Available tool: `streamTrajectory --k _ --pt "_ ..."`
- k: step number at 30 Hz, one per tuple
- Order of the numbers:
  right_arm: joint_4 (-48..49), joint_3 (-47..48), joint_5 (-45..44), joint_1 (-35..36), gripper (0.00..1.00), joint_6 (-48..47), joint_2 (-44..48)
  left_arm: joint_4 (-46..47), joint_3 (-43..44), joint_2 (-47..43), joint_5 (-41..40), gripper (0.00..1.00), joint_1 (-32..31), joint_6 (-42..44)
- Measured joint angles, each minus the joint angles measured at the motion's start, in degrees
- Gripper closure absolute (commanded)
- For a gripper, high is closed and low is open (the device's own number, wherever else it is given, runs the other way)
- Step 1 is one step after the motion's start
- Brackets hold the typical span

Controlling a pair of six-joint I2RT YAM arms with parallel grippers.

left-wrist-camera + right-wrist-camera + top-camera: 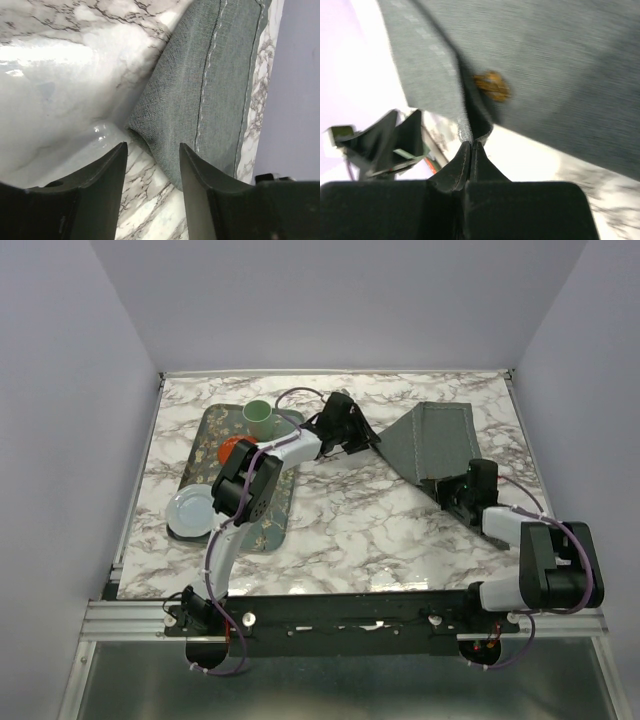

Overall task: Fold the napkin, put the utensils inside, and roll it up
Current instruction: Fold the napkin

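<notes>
As I reach across the marble table [350, 530], from my left to my right:

Tray [265, 530]: green and patterned, at the left, carrying a cup [259, 417] and a plate [188, 512]; well apart from the cloth.

Left gripper [152, 150]: jaws apart, low at the napkin's left corner. The corner lies just ahead of the gap and I hold nothing.

Napkin [435, 440]: dark grey, right of centre toward the far edge, pinched up partway along its near edge.

Right gripper [471, 145]: clamped partway along that near edge, the hem pinched between my fingertips.

Gold patch [492, 86]: on the cloth in the right wrist view, maybe cutlery; too blurred to tell.

Handling, as I judge it: soft, light and limp, so it will sag and likely slide on the glossy marble. The hemmed corners look like the best hold, since the doubled cloth gives some bite.
</notes>
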State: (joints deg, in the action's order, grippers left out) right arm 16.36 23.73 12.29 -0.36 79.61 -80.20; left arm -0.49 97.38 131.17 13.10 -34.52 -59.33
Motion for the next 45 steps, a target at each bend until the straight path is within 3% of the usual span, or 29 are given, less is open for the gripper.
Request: streamTrajectory --k 13,23,27,32,38,45 --pt "-3.43 16.50 2.21 0.00 0.99 -20.55 -2.67 0.15 0.59 2.58 1.38 0.51 0.55 -0.04" --pt "-3.34 23.98 10.60 0.00 0.99 -39.76 -8.33 8.41 -8.66 -1.01 6.21 0.72 0.66 1.42" --pt "-3.30 27.02 13.55 0.04 0.99 -44.89 -9.16 13.40 -8.55 -1.20 8.46 0.73 0.66 1.14" --pt "-3.48 28.83 16.17 0.04 0.99 -49.75 -9.40 15.26 -4.68 -0.57 9.01 0.75 0.66 0.35" --pt "-4.55 34.14 19.93 0.04 0.99 -54.95 -12.35 14.60 6.40 4.81 8.55 0.75 0.68 0.00" --pt "-6.54 47.23 25.70 0.04 0.99 -59.60 -19.74 11.85 7.50 7.28 7.93 0.71 1.64 -0.13"
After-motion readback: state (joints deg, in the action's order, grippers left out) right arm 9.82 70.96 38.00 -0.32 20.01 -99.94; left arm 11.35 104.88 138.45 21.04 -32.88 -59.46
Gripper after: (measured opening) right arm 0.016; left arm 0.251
